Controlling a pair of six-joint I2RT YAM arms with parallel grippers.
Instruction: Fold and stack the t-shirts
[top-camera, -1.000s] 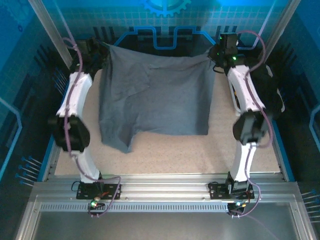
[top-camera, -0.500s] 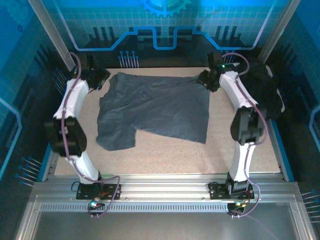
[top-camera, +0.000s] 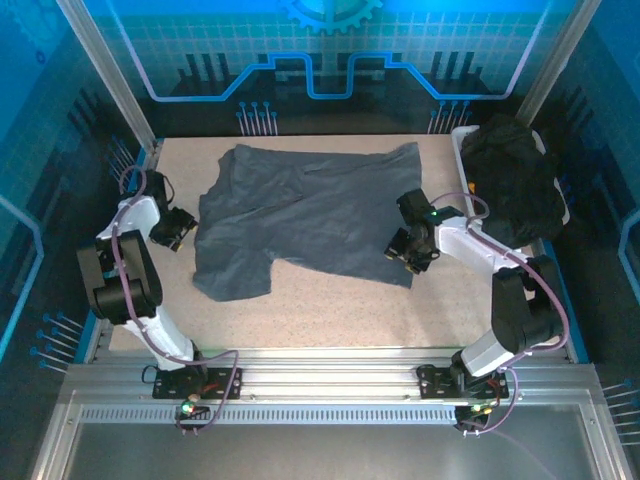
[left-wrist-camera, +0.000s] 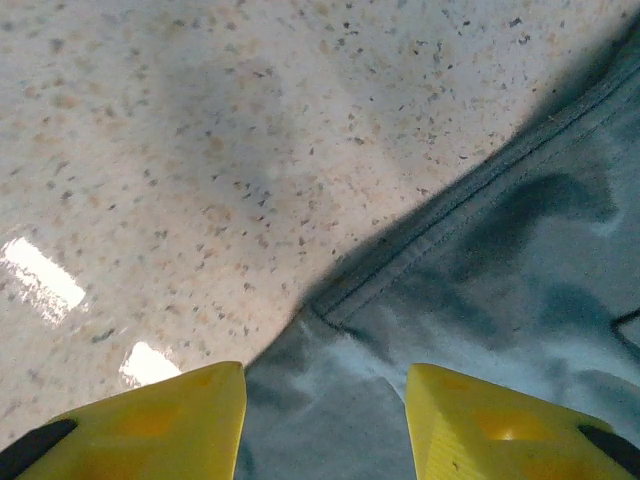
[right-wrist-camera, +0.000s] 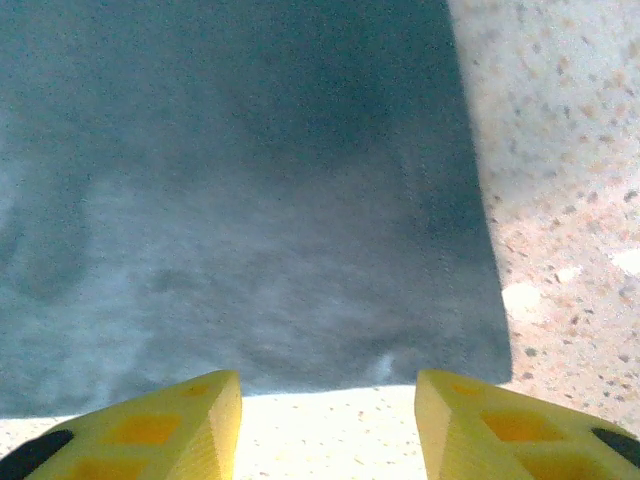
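The blue-grey shirt (top-camera: 310, 215) lies spread flat mid-frame on the bench (top-camera: 330, 310), not yet folded. The black shirts (top-camera: 515, 180) sit heaped at upper right. The left hand (top-camera: 182, 227) and right hand (top-camera: 406, 252) are both released and empty at its edges. All folding and stacking is yet to do.

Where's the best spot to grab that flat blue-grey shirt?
Take the blue-grey shirt by its near right corner, coming in from the right over bare table. The corner lies flat and square-edged, with table showing on two sides, so it can probably be pinched from the edge. The right gripper hangs over it, open.
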